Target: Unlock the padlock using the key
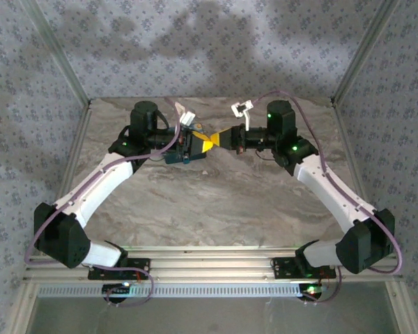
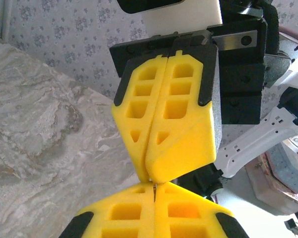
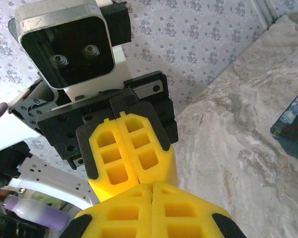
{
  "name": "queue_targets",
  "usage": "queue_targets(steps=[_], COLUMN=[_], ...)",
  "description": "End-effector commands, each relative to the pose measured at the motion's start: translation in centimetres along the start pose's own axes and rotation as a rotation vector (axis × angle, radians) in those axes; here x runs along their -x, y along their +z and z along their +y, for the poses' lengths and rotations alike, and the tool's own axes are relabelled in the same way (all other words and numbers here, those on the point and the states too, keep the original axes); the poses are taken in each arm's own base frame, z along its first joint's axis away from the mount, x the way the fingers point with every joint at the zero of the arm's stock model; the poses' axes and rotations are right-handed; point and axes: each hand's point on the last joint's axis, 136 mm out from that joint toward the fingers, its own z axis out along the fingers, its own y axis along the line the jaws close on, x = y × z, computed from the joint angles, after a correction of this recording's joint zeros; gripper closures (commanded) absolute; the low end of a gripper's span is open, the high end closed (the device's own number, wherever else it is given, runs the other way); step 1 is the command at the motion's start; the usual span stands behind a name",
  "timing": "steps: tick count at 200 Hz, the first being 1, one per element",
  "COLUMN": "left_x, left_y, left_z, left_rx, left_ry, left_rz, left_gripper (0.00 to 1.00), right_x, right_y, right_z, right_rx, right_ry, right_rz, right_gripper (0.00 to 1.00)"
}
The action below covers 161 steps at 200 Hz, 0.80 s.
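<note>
Nearest to the lens, your left gripper (image 2: 153, 190) had its yellow fingers pressed together, with a thin sliver (image 2: 153, 186) between the tips; I could not tell if it was the key. Your right gripper (image 2: 148, 173) met it tip to tip, also fully closed, holding nothing I could see. Both hung near a dark blue object (image 1: 175, 158) on the table (image 1: 216, 202), possibly the padlock. I judged that you were passing or lining up the key; next, you needed a firm, straight hold.

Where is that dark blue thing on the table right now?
In the overhead view, the dark blue object sits on the marble table toward the far side, left of centre, close by the left gripper.
</note>
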Motion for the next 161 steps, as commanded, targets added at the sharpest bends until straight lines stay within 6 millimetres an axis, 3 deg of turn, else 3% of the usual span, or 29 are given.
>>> queue_targets(steps=[1,11,27,43,53,82,108,136,161], left_x=[0.9,0.9,1.0,0.9,0.8,1.0,0.3,-0.5,0.5], left_y=[-0.2,-0.3,-0.5,-1.0,-1.5,-4.0,-4.8,-4.6,-5.0], left_z=[-1.7,-1.3,-0.7,0.2,1.0,4.6,6.7,6.9,5.7], left_rx=[-0.057,-0.041,-0.004,0.053,0.099,0.288,0.371,0.354,0.291], left_ry=[0.032,0.026,0.018,0.012,0.002,-0.155,-0.305,-0.309,-0.242], left_rz=[-0.010,-0.015,-0.027,-0.043,-0.054,-0.144,-0.158,-0.169,-0.287], left_gripper=[1.00,0.97,0.81,0.59,0.53,0.44,0.44,0.44,0.47], right_x=[-0.2,-0.2,-0.1,0.4,0.8,2.1,2.9,2.9,3.0], right_y=[0.6,0.5,0.3,-0.2,-0.7,-3.7,-5.2,-3.5,-1.5], right_z=[-0.9,-1.5,-2.0,-2.1,-2.6,-4.3,-5.5,-5.0,-3.5], right_rx=[-0.039,-0.073,-0.113,-0.151,-0.205,-0.395,-0.462,-0.405,-0.287], right_ry=[0.024,0.030,0.027,0.000,-0.012,-0.027,0.002,-0.009,-0.032], right_rz=[0.017,0.010,-0.008,-0.039,-0.061,-0.145,-0.173,-0.114,-0.073], right_gripper=[1.00,1.00,1.00,1.00,1.00,1.00,1.00,1.00,1.00])
